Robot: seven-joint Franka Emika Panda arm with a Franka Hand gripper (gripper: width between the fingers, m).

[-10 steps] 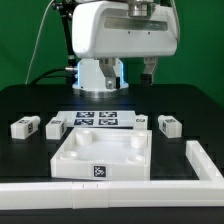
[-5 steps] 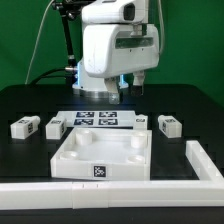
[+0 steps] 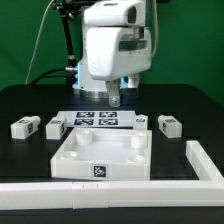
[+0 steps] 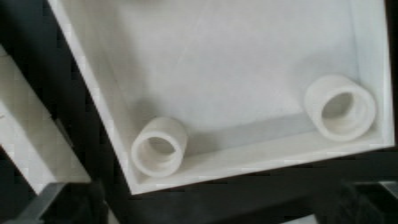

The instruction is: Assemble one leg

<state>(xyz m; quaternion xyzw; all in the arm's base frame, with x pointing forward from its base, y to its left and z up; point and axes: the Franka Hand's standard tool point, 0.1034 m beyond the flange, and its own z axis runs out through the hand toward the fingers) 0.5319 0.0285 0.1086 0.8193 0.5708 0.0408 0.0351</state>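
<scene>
Several small white legs with tag markers lie on the black table. Two are at the exterior view's left [image 3: 24, 127] [image 3: 56, 127] and two at its right [image 3: 140, 120] [image 3: 168, 123]. My gripper [image 3: 113, 97] hangs above the marker board [image 3: 97, 120], behind the large white tray-like piece [image 3: 100, 158]. It touches no leg. In the wrist view the tray piece [image 4: 214, 70] fills the frame, with two round sockets [image 4: 160, 150] [image 4: 338, 108]. My gripper [image 4: 214, 205] shows only as dark blurred fingers [image 4: 57, 200] set wide apart, with nothing between them.
A long white rail [image 3: 196, 160] runs along the table's front edge and up the exterior view's right side. The robot's base [image 3: 95, 80] stands behind the marker board. Green walls enclose the back.
The arm's head has swung toward the exterior view's left and come down. The gripper now hangs lower, still well above the marker board. The parts on the table have not moved.
</scene>
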